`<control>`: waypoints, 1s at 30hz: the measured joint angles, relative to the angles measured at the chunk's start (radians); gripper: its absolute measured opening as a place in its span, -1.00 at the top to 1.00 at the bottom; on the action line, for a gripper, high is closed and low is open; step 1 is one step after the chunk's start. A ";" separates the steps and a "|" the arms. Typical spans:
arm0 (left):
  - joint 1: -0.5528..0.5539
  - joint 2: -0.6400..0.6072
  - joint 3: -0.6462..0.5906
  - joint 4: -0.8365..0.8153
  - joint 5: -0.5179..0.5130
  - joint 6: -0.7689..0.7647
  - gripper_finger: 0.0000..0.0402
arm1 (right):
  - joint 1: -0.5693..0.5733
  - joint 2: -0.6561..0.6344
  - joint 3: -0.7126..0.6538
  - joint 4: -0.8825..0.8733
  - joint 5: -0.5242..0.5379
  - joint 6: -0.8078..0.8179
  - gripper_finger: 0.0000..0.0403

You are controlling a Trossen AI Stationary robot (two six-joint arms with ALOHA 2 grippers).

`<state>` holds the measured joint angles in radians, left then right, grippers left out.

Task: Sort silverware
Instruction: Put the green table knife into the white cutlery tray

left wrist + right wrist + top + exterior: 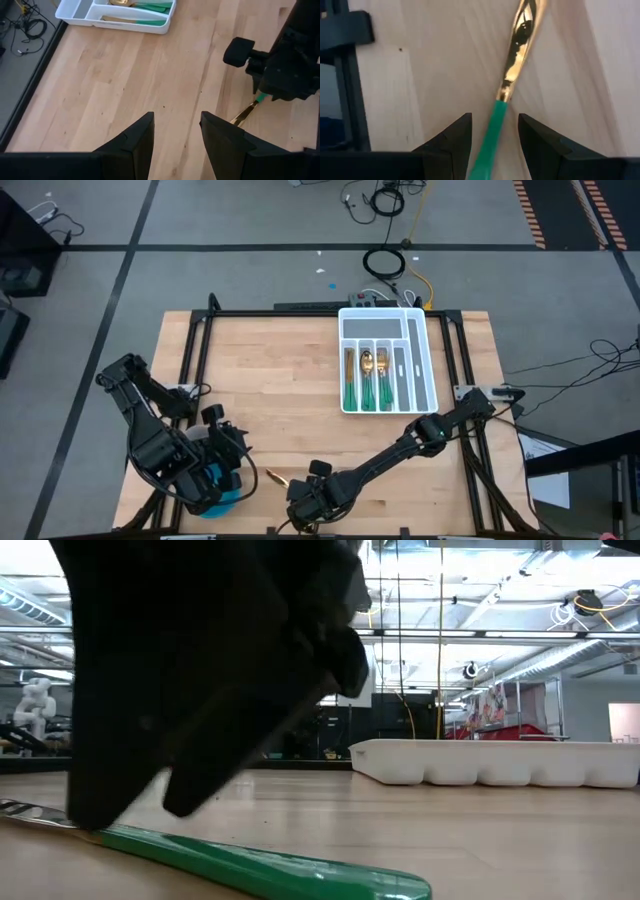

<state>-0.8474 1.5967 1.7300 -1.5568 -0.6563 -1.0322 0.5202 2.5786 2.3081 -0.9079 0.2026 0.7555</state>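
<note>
At the near edge of the pale wooden butcher-block table [270, 410], a single piece of silverware with a teal-green handle and a shiny gold head [507, 95] is seen lying flat on the wood. The right gripper [491, 131] is lowered over it, and its two dark fingers [451, 140] are spread apart with the green handle running between them — no contact between the pads and the handle can be made out in the right wrist view, so the grasp is not closed. In the low view the same utensil's handle is shown resting on the boards, its metal head showing at the left edge, past the dark fingers of the gripper. In the high view only the gold tip is visible, projecting from beneath the right gripper toward the left arm. The left gripper [176, 132] is held just beside it, over the near left part of the table, with its fingers parted and nothing between them; something blue is glimpsed under that arm from above, but what it is cannot be told. Farther back, toward the far right of the table, a white plastic compartmented tray [420, 350] is set — several green-handled, gold-headed utensils [366, 380] are already laid in its narrow left compartments, handles pointing toward the near side.
</note>
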 joint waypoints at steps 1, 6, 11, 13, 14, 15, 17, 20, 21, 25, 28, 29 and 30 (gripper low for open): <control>0.000 0.000 -0.002 -0.001 0.000 0.000 0.16 | 0.001 0.001 0.000 -0.002 -0.001 0.000 0.25; 0.000 0.000 -0.002 0.000 -0.003 -0.001 0.16 | 0.002 0.022 0.003 -0.030 -0.029 0.015 0.25; 0.000 0.000 -0.002 -0.001 -0.006 0.001 0.16 | 0.000 0.065 0.007 -0.031 -0.133 0.004 0.27; 0.000 0.000 -0.002 -0.001 -0.007 0.005 0.16 | 0.000 0.075 0.009 -0.047 -0.153 0.015 0.34; 0.000 0.000 -0.002 -0.001 -0.007 0.015 0.16 | 0.000 0.080 0.010 -0.053 -0.164 0.019 0.41; 0.000 0.000 -0.002 -0.001 -0.007 0.020 0.16 | -0.001 0.081 0.010 -0.058 -0.173 0.018 0.49; 0.000 0.000 -0.002 -0.001 -0.007 0.022 0.16 | -0.003 0.081 0.010 -0.068 -0.187 0.016 0.68; 0.000 0.000 -0.002 -0.002 -0.008 0.026 0.16 | -0.009 0.081 0.010 -0.070 -0.206 0.008 0.92; 0.000 0.000 -0.002 -0.003 -0.008 0.026 0.16 | -0.012 0.081 0.010 -0.071 -0.214 0.004 0.95; 0.000 0.000 -0.002 -0.005 -0.008 0.026 0.16 | -0.019 0.080 0.010 -0.086 -0.231 0.009 0.98; 0.000 0.000 -0.002 -0.006 -0.008 0.026 0.16 | -0.019 0.075 0.010 -0.093 -0.230 0.012 0.99; 0.000 0.000 -0.002 -0.005 -0.008 0.027 0.16 | -0.019 0.070 0.009 -0.097 -0.228 0.015 0.99; 0.000 0.000 -0.002 -0.006 -0.008 0.027 0.16 | -0.017 0.067 0.008 -0.107 -0.219 0.020 0.99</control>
<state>-0.8474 1.5967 1.7275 -1.5623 -0.6643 -1.0054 0.5032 2.6452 2.3164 -1.0149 -0.0164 0.7756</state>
